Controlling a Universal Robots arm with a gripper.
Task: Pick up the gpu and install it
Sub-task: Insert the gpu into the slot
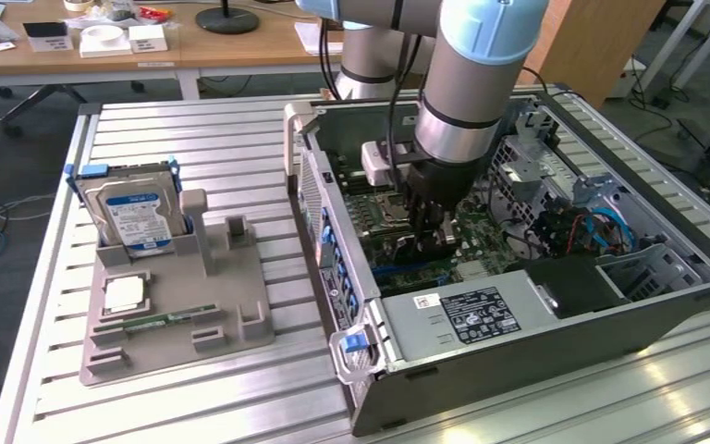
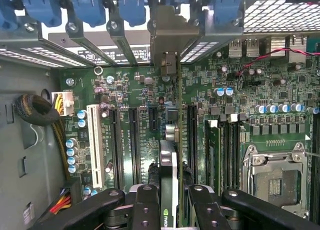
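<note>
Slatted metal desk point(image 1: 207, 139) carries, from the exterior view's left, a grey holder point(image 1: 177, 305) with a drive point(image 1: 133, 213), then the open case point(image 1: 553, 305). Inside it my claw point(image 2: 169, 197) grips the gpu point(image 2: 169, 190) edge-on above the motherboard point(image 2: 200, 115) slots.

Looking evenly lit in the exterior view, daylight seeming to come in from the exterior view's right, glaring off the ribbed metal desk point(image 1: 195, 139) and blowing out the white slats at the near right corner. Casting only a soft shadow inside the open computer case point(image 1: 540, 305). Staying a bit soft overall, slightly washed out. Wrist view getting brighter on the motherboard point(image 2: 150, 115), clipping white behind the perforated rear panel point(image 2: 272, 15), going dim and blurry around the close-up claw point(image 2: 170, 205).
</note>
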